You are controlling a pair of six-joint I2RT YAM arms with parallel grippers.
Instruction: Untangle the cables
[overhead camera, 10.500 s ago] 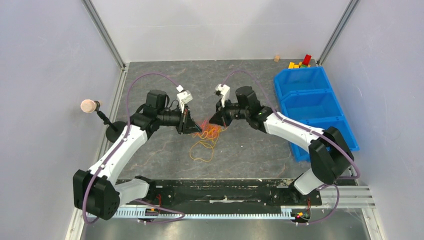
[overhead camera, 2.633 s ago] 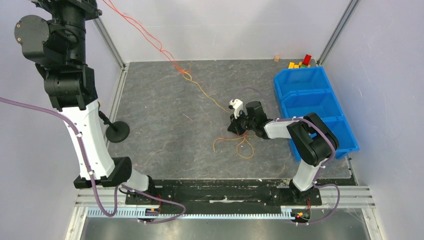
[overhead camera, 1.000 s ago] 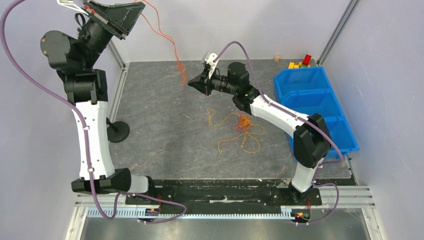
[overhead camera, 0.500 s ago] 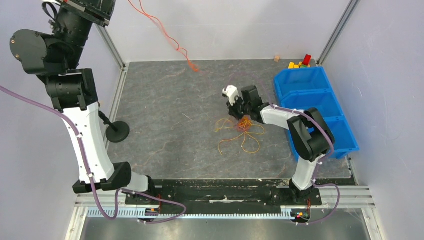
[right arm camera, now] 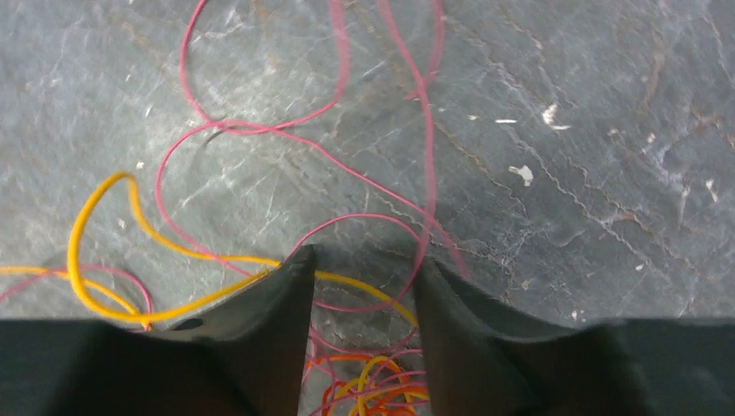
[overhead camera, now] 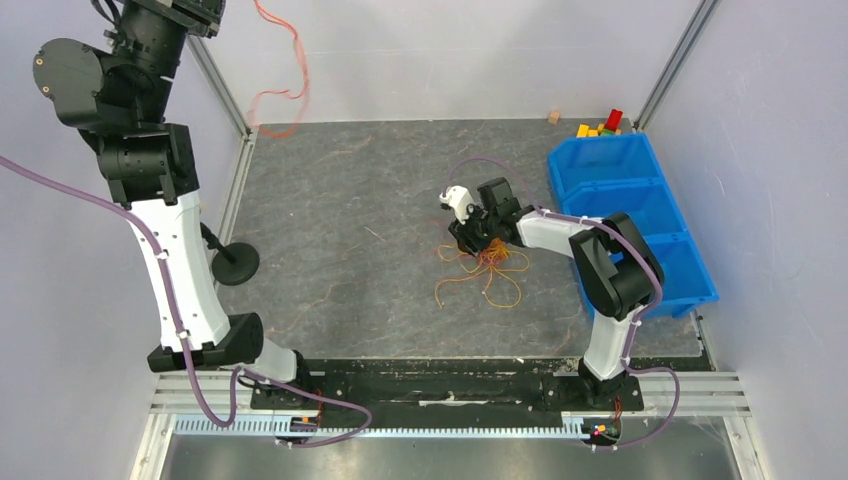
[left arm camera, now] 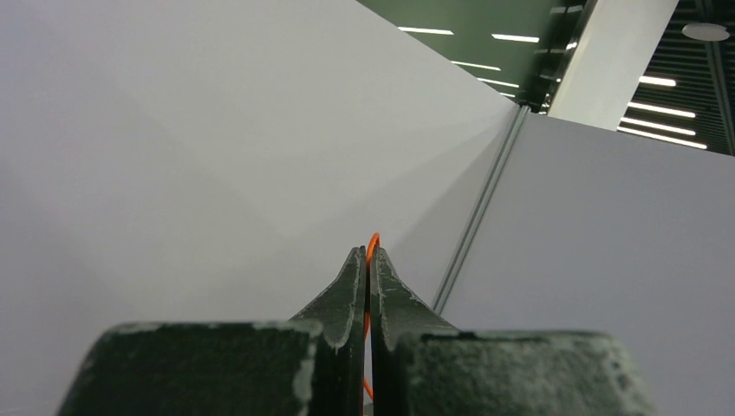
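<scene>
Where the left arm rears up high at the far left, we see the left pincer (left arm camera: 367, 260) pressed together on a thin orange cable (overhead camera: 296, 55). A small loop of it pokes out past the fingertips. The rest hangs in a loose curl in front of the pale wall, its lower end near the far left corner of the grey stone-patterned tabletop (overhead camera: 340, 200). Further right, well apart from that strand, a tangle of thin red, orange and yellow cables (overhead camera: 487, 268) lies on the tabletop. We find the right pincer (right arm camera: 364, 260) low over the tangle's far side, fingers spread, with a yellow strand (right arm camera: 95, 208) and pinkish-red loops (right arm camera: 342, 61) lying flat between and ahead of them. At the right edge sits a row of blue plastic bins (overhead camera: 620, 200).
</scene>
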